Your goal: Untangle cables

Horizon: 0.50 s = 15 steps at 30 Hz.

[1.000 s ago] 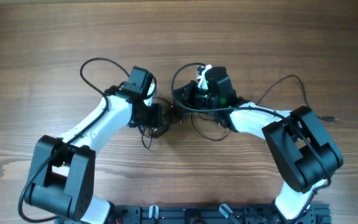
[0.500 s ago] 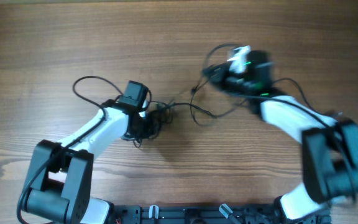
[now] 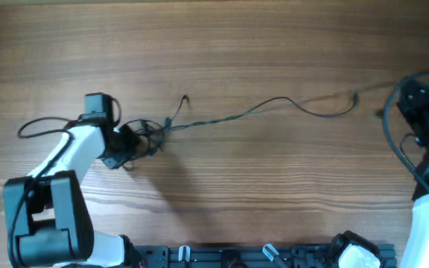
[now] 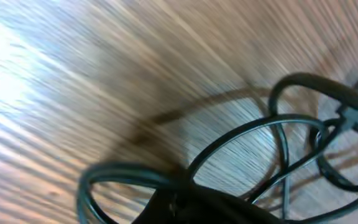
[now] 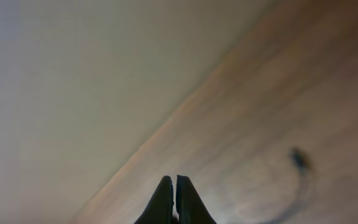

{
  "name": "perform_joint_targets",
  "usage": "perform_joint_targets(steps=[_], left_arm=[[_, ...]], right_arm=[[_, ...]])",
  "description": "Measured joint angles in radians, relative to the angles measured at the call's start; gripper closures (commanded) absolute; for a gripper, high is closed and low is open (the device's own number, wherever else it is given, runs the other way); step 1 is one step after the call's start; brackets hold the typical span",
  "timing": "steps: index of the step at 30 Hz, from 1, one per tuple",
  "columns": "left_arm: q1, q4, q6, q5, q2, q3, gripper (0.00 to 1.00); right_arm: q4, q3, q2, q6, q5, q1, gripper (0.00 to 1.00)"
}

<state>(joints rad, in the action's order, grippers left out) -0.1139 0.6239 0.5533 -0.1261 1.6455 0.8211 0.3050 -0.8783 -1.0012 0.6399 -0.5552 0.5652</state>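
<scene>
The cables (image 3: 146, 137) are thin black cords bunched in a small tangle at the left of the table. One long strand (image 3: 274, 103) runs from the tangle rightward to an end (image 3: 354, 96) near my right arm. A short strand with a plug (image 3: 185, 98) sticks up from the tangle. My left gripper (image 3: 125, 143) is shut on the tangle; the left wrist view shows cable loops (image 4: 278, 143) spreading from its dark fingers (image 4: 191, 208). At the right edge my right gripper (image 3: 390, 113) is shut, its fingertips (image 5: 165, 190) pressed together with no cord showing between them.
Thicker black arm cables (image 3: 397, 149) loop beside the left arm (image 3: 39, 126) and round the right arm. The arm bases and a black rail (image 3: 229, 257) line the front edge. The right wrist view shows the wooden table's edge (image 5: 166, 124) and a blurred dark spot (image 5: 298, 158).
The arms have swung apart: the left went left with the tangle, the right went far right. A long strand now lies drawn out between them. The left gripper has shut.
</scene>
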Motion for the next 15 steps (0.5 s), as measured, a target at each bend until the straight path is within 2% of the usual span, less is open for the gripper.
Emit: perform_joint_targets(steps=[2, 3, 4, 5, 6, 9, 13, 15], left_arm=[[-0.052, -0.010, 0.020, -0.040, 0.000, -0.005, 0.96], [-0.072, -0.030, 0.016, -0.074, 0.000, -0.010, 0.96], [-0.091, -0.065, -0.005, -0.126, 0.005, -0.015, 0.96], [-0.101, -0.089, -0.035, -0.174, 0.010, -0.017, 0.96], [-0.100, -0.100, -0.057, -0.205, 0.012, -0.018, 0.96], [-0.063, -0.134, -0.130, -0.315, 0.012, -0.018, 0.96], [0.007, -0.166, -0.166, -0.371, 0.012, -0.019, 0.96], [0.043, -0.191, -0.175, -0.386, 0.012, -0.019, 0.96]], right_arm=[[0.058, 0.000, -0.001, -0.018, 0.009, 0.009, 0.93], [0.097, 0.000, -0.002, -0.032, 0.015, 0.008, 0.82], [0.140, 0.000, -0.006, -0.048, 0.025, 0.000, 0.66], [0.162, 0.000, -0.011, -0.066, 0.033, -0.010, 0.43], [0.193, 0.000, -0.018, -0.077, 0.039, -0.024, 0.29], [0.276, 0.000, -0.043, -0.107, 0.047, -0.099, 0.20], [0.341, 0.000, -0.079, -0.126, 0.056, -0.253, 0.18], [0.344, 0.000, -0.104, -0.146, 0.061, -0.386, 0.18]])
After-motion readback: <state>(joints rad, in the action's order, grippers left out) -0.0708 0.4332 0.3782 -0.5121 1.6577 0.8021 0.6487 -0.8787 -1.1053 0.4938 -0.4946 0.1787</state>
